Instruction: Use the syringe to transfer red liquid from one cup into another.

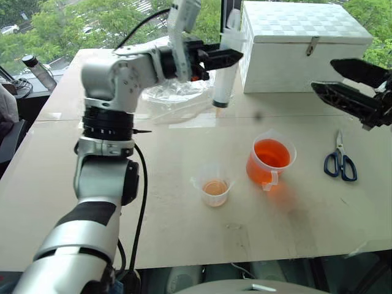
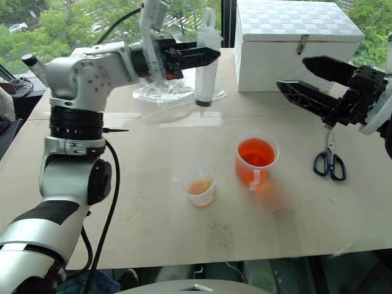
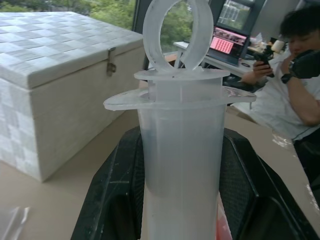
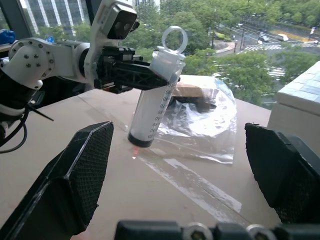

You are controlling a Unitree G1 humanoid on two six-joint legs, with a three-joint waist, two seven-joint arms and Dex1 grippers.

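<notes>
My left gripper point(image 1: 223, 56) is shut on the syringe point(image 1: 224, 73), holding its clear barrel upright with the tip down, above the back middle of the table. The plunger ring point(image 3: 177, 30) sits pushed down at the top. On the table nearer me stands the handled beaker point(image 1: 269, 160), holding bright orange-red liquid point(image 1: 271, 152). To its left stands the small handleless cup point(image 1: 214, 185) with a shallow pale orange layer. My right gripper point(image 1: 323, 75) hangs open at the right, above the table and apart from both cups, holding nothing.
A white lidded box point(image 1: 300, 46) stands at the back right, behind the syringe. Blue-handled scissors point(image 1: 340, 160) lie right of the beaker. A clear plastic bag point(image 1: 174, 92) lies under the left gripper. A person point(image 3: 300, 75) sits beyond the table.
</notes>
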